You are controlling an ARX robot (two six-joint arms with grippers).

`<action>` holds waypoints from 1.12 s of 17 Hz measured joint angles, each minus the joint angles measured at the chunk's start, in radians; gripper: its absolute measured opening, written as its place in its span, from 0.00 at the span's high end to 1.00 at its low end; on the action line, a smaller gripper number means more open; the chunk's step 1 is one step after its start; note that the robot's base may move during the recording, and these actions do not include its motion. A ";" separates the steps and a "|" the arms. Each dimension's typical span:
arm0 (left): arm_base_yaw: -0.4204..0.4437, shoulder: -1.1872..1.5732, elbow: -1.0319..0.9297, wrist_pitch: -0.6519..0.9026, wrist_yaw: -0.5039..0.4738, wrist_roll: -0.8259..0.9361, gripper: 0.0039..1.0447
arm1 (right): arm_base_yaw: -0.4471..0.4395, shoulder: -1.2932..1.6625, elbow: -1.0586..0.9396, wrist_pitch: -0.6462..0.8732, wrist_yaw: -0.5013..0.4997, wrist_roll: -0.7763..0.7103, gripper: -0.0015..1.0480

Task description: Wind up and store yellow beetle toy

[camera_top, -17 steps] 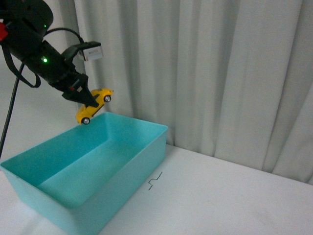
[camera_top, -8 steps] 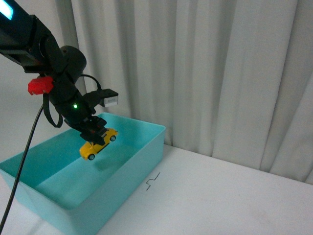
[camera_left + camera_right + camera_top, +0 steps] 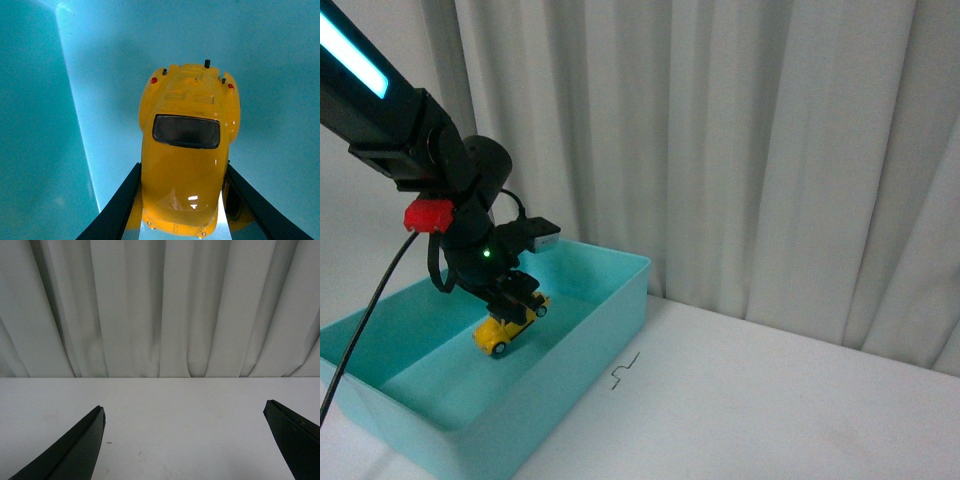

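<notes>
Your yellow beetle toy (image 3: 507, 327) hangs tilted inside the teal bin (image 3: 603, 251), long axis sloping, tail with red lamps and dark rear window raised, nose sloping down, mid-body pinched by its sides in your left gripper (image 3: 523, 300). Glossy body, silver-hubbed wheels. It sits lower than half a second ago. Your right gripper (image 3: 184, 406) gapes wide above the white table (image 3: 800, 400).

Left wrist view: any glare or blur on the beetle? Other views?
Left wrist view: yellow beetle toy sharp, only small highlights on its roof. Front view: softer, arm's light strip blown out, toy readable in the teal bin. Right wrist view: evenly lit, no glare.
</notes>
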 joint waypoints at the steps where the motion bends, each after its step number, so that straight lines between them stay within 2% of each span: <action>1: 0.000 0.002 0.000 0.004 -0.001 -0.010 0.61 | 0.000 0.000 0.000 0.000 0.000 0.000 0.06; 4: -0.005 0.002 0.000 0.000 0.013 -0.015 0.29 | 0.000 0.000 0.000 0.000 0.000 0.000 0.06; 6: -0.002 0.001 0.002 -0.012 0.038 -0.026 0.10 | 0.000 0.000 0.000 0.000 0.000 0.000 0.06; 7: 0.003 -0.004 0.002 -0.012 0.068 -0.029 0.04 | 0.000 0.000 0.000 0.000 0.000 0.000 0.06; 10: 0.034 -0.130 -0.031 0.074 0.214 -0.063 0.06 | 0.000 0.000 0.000 0.000 0.000 0.000 0.06; 14: 0.078 -0.456 -0.204 0.125 0.377 -0.078 0.06 | 0.000 0.000 0.000 0.000 0.000 0.000 0.06; 15: 0.087 -0.538 -0.327 0.369 0.418 -0.136 0.11 | 0.000 0.000 0.000 0.000 0.000 0.000 0.06; 16: 0.079 -0.671 -0.517 0.665 0.401 -0.271 0.23 | 0.000 0.000 0.000 0.000 0.000 0.000 0.06; 17: 0.059 -0.824 -0.683 0.821 0.390 -0.380 0.34 | 0.000 0.000 0.000 0.000 0.000 0.000 0.06; 19: -0.002 -1.173 -0.911 0.854 0.355 -0.500 0.56 | 0.000 0.000 0.000 0.000 0.000 0.000 0.06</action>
